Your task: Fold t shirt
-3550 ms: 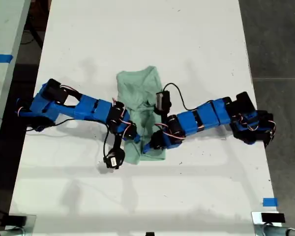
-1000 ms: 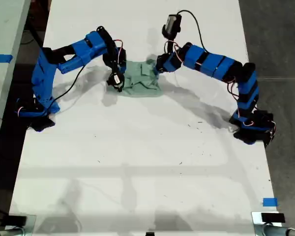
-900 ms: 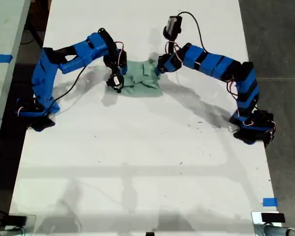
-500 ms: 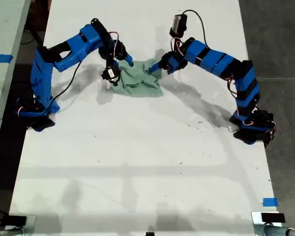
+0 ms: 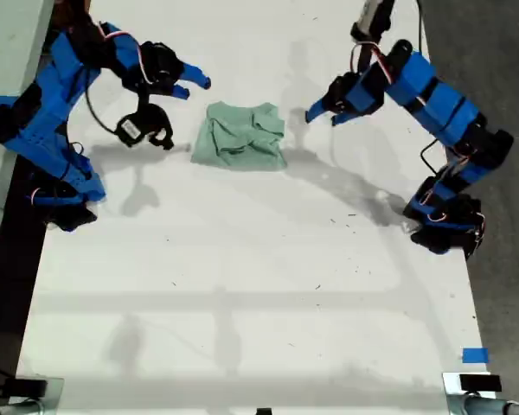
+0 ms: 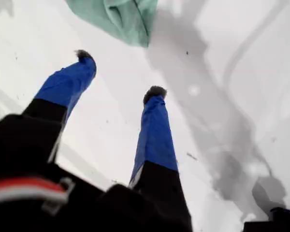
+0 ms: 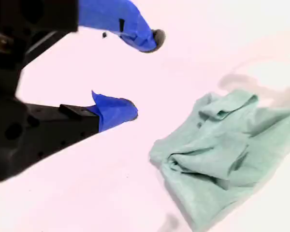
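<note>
The t shirt [image 5: 240, 136] lies on the white table [image 5: 242, 285] as a wrinkled mint-green folded bundle, at the far middle in the exterior view. My first gripper [image 5: 322, 115] hangs open and empty off the shirt's edge toward the exterior view's right. In the first wrist view its fingers [image 6: 120, 73] stand apart over bare table, with the shirt [image 6: 121, 17] ahead of them. My second gripper [image 5: 195, 85] is open and empty, raised beyond the shirt's far corner at the exterior view's left. Its wrist view shows the spread fingers [image 7: 144, 73] and the shirt [image 7: 227, 150] beside them.
Both arm bases stand at the table's side edges, the first arm's base [image 5: 441, 226] and the second arm's base [image 5: 60, 203]. A blue tape mark [image 5: 474, 354] sits near the front corner at the exterior view's right. Another table [image 5: 4, 78] adjoins at that view's left.
Both grippers carried the shirt's near end to the far end, folding it, then let go. They have opened, risen and drawn apart to either side.
</note>
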